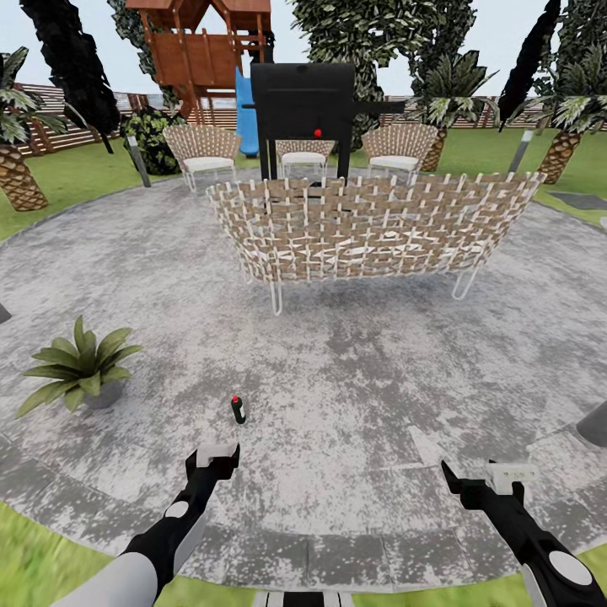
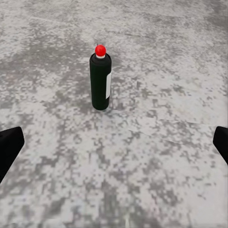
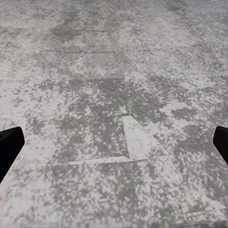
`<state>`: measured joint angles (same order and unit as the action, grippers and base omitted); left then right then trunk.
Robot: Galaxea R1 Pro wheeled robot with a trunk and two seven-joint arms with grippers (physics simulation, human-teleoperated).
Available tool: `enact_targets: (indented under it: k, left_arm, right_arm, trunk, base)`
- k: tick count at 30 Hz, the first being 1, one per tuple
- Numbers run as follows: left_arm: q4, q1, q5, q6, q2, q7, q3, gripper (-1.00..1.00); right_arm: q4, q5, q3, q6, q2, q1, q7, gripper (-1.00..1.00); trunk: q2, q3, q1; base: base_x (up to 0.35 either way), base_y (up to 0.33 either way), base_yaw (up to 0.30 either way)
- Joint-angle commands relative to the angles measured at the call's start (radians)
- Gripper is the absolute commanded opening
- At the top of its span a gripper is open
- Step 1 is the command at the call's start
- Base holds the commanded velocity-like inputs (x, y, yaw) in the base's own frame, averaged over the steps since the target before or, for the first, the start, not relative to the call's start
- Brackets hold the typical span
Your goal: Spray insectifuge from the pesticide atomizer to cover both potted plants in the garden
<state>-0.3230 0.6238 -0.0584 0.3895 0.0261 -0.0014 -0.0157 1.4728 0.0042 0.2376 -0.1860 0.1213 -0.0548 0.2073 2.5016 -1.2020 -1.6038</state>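
The pesticide atomizer [image 1: 239,410] stands upright on the round grey patio [image 1: 362,379]. It is a small dark bottle [image 2: 100,80] with a red cap and a white label patch. My left gripper [image 1: 213,459] hovers just short of it, open, with the bottle ahead of its spread fingers [image 2: 9,147]. One potted plant [image 1: 80,367], a low rosette of pointed green leaves in a grey pot, sits to the left of the bottle. My right gripper [image 1: 491,474] is open over bare paving [image 3: 114,95], nothing between its fingers.
A wide woven sofa [image 1: 371,228] on thin white legs spans the patio's middle, with a black grill [image 1: 303,110] and wicker chairs [image 1: 202,152] behind it. Palms [image 1: 17,169] and lawn [image 1: 34,556] ring the patio. A dark object [image 1: 594,421] sits at the right edge.
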Motion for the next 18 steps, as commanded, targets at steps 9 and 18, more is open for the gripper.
enact_targets:
  k: [9,18]
  left_arm:
    - [0.001,0.001,-0.006,0.003,0.000,0.000,-0.001,1.00]
    - [0.001,0.001,-0.006,0.003,0.000,0.000,-0.001,1.00]
  right_arm:
    - [0.001,0.000,0.002,-0.006,0.000,0.000,0.006,1.00]
    - [0.001,0.000,0.002,-0.006,0.000,0.000,0.006,1.00]
  trunk:
    - [0.000,-0.001,0.000]
    - [0.000,-0.001,0.000]
  base:
    - [0.158,0.000,0.000]
    - [0.222,0.000,0.000]
